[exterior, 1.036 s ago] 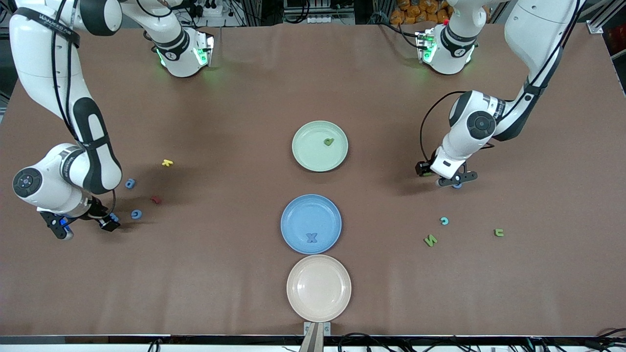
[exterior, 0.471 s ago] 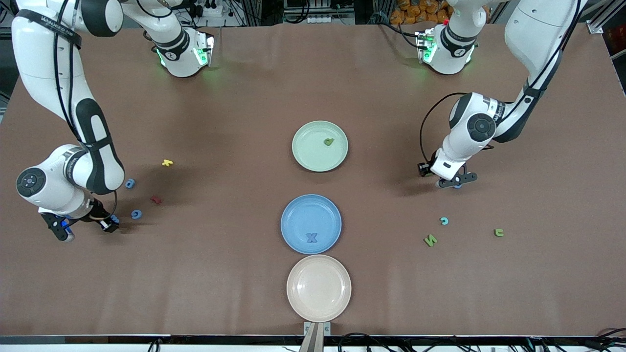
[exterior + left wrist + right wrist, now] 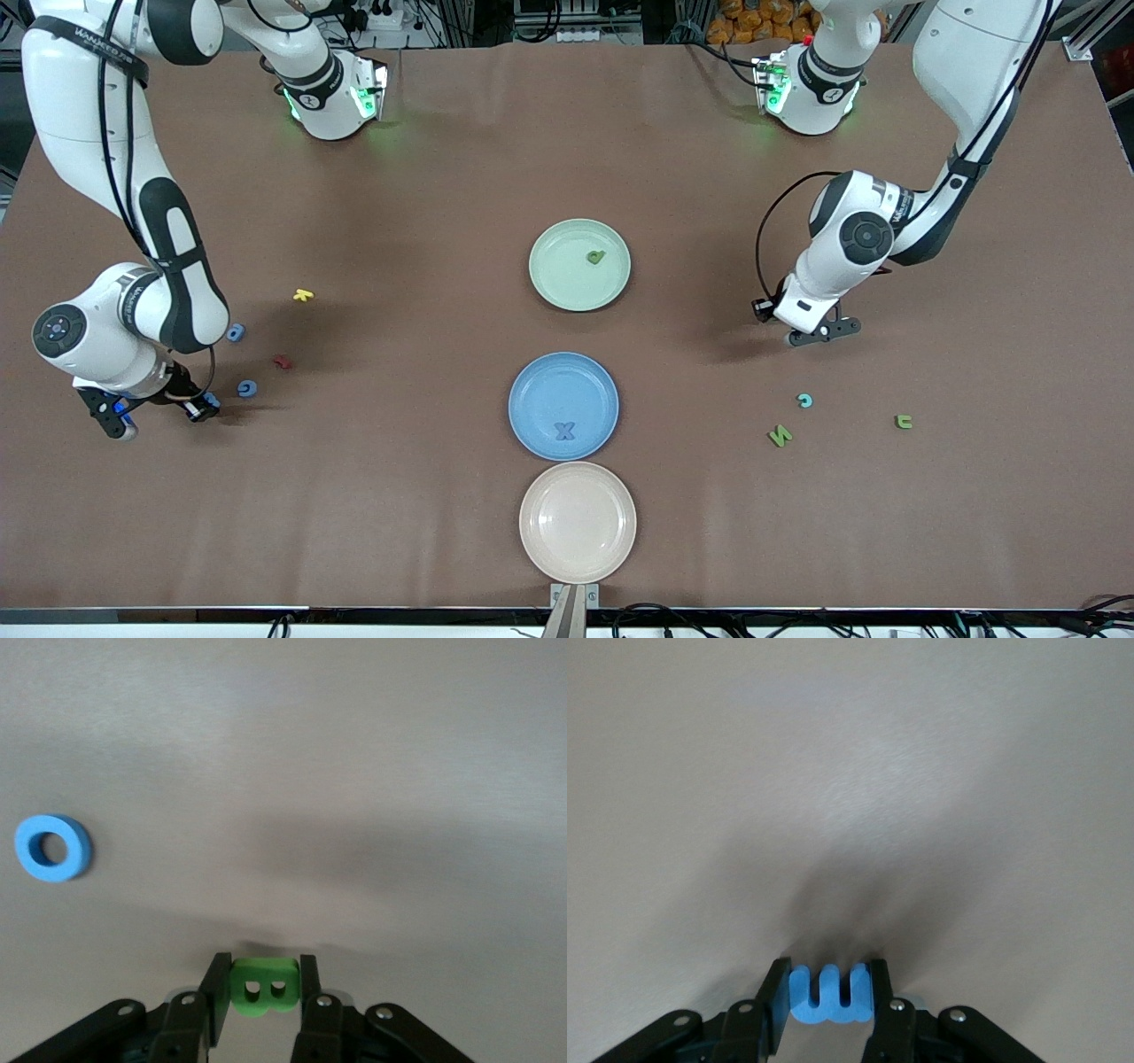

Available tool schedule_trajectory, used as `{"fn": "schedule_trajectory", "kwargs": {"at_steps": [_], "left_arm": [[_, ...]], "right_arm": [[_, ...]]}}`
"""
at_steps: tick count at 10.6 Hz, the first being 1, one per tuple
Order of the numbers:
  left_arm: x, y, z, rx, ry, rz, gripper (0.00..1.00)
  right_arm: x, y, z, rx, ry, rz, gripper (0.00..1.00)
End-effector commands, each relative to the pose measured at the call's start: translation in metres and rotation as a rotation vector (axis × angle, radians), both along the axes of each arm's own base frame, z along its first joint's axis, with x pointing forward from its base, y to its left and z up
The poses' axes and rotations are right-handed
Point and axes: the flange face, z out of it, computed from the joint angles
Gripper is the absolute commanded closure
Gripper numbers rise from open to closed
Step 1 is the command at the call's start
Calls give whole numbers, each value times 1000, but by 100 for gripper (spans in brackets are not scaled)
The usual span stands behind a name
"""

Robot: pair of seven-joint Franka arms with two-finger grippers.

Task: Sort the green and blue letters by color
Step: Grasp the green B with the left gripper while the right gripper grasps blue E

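Worktop [image 3: 425, 496]: brown sheet over the whole surface, both arm bases along its farthest edge.
Beige plate [image 3: 578, 556]: nearest the front camera, nothing in it.
Blue plate [image 3: 532, 381]: just above the beige one in the front view; blue X [image 3: 564, 431] lies in it, unmoved.
Green N [image 3: 780, 435] and green u [image 3: 903, 422]: flat on the worktop toward the left arm's end, where they lay a second ago.
Teal letter [image 3: 804, 400]: just beside the N, slightly farther from the front camera.
Right pincer [image 3: 830, 994]: low over the worktop at the right arm's end, fingers clamped on the blue m [image 3: 830, 995]; a second ago they stood wider, and the wrist has since shifted a little.
Blue G [image 3: 247, 388]: flat on the worktop near the right pincer.
Dark red letter [image 3: 283, 361]: beside the G, unchanged.
Blue a [image 3: 235, 333]: next to the right arm's forearm.
Left pincer [image 3: 263, 988]: fingers pinching the green B [image 3: 262, 987]; since a second ago it has shifted only a little.
Blue ring-shaped letter [image 3: 53, 847]: flat on the worktop, seen in the left wrist view.
Yellow letter [image 3: 304, 295]: farther off than the blue a, untouched.
Green plate [image 3: 554, 283]: farthest of the three, green P [image 3: 595, 257] in it as before.
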Motion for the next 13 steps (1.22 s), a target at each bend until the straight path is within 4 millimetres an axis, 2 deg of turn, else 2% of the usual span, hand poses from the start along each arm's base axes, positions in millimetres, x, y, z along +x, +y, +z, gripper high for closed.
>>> {"fn": "schedule_trajectory", "kwargs": {"at_steps": [1, 4, 6, 7, 8, 10, 11, 13], "left_arm": [[2, -82, 53, 36, 36, 79, 100], [-16, -159, 79, 41, 22, 111, 100], [-40, -215, 86, 26, 12, 145, 100], [-60, -256, 88, 10, 13, 182, 100], [-74, -283, 86, 1, 21, 204, 100], [-97, -321, 72, -4, 44, 207, 100], [-105, -333, 61, 1, 61, 214, 100], [-102, -348, 45, 8, 64, 254, 100]], "right_arm": [[16, 45, 24, 45, -27, 49, 88], [29, 106, 54, 65, -69, 169, 88], [35, 166, 65, 101, -89, 256, 87], [33, 206, 69, 102, -93, 338, 85], [32, 227, 75, 105, -102, 368, 85], [25, 291, 80, 112, -119, 460, 85], [25, 315, 85, 116, -133, 492, 86], [16, 384, 84, 118, -154, 584, 86]]}}
